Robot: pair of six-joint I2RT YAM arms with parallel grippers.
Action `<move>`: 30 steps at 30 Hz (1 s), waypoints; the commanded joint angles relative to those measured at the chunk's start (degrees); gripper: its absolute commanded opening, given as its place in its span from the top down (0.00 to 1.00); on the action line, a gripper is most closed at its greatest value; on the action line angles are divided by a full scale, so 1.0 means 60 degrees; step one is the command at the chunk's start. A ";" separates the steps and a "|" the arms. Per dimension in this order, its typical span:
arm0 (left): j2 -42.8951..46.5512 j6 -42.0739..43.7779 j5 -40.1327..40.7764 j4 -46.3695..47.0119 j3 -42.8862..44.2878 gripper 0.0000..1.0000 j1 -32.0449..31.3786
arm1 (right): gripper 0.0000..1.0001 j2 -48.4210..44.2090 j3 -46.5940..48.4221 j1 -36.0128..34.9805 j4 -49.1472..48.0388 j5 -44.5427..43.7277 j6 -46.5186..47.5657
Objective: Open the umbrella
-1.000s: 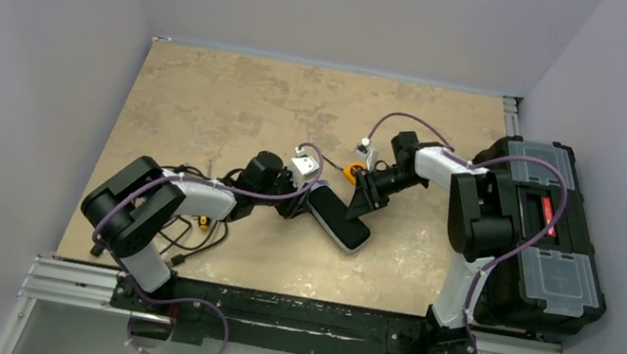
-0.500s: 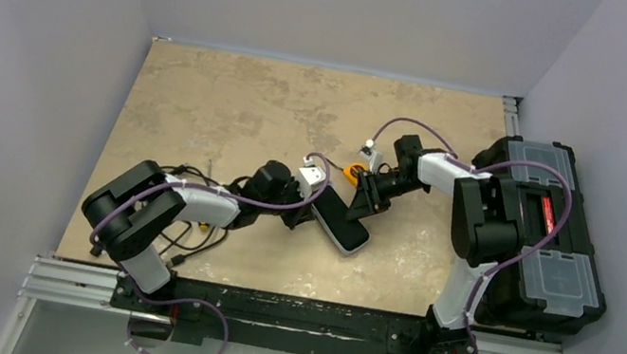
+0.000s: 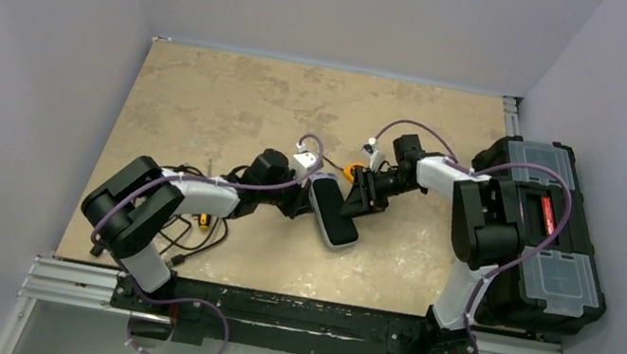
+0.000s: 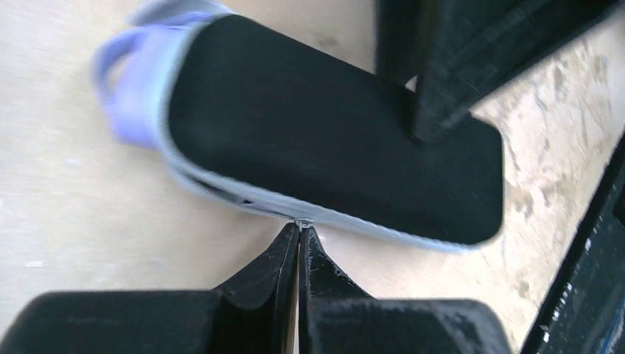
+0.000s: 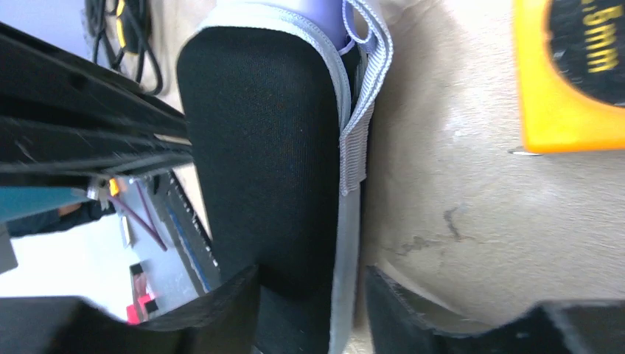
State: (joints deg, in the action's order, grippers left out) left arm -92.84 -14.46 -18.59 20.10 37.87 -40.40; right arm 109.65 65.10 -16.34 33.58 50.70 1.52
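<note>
Where the right tool [image 5: 309,279] straddles the umbrella [image 5: 258,147], its end is hidden.

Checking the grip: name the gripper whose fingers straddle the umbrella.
The right gripper: its fingers flank the umbrella. The left gripper is shut at its edge.

Plain pale grey-lavender walls [image 3: 24,42] close in the table on three sides under even, soft light. The tabletop [image 3: 208,92] is tan with mottled, stone-like blotches, an aluminium rail frame [image 3: 81,278] runs along its near edge, and a black toolbox [image 3: 559,276] with clear lid compartments stands at its right side.
</note>
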 commanded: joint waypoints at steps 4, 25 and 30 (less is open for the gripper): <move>-0.0174 0.0726 -0.0620 -0.0466 0.1029 1.00 0.1416 | 0.27 -0.0552 0.0252 -0.0001 0.0461 -0.1036 0.1480; -0.1025 0.0590 -0.1572 -0.0266 0.1458 1.00 0.1596 | 0.01 -0.0448 0.1328 -0.1095 -0.1749 -0.2711 -0.2087; -0.1147 0.0665 -0.1791 -0.0292 0.1606 1.00 0.1609 | 0.08 0.0234 0.1261 -0.1460 -0.2396 -0.3407 -0.3051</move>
State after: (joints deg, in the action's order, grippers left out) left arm -99.57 -10.37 -26.17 15.88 45.19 -30.89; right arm 108.60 72.10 -24.12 25.36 35.53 -8.56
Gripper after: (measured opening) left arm 0.005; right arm 0.966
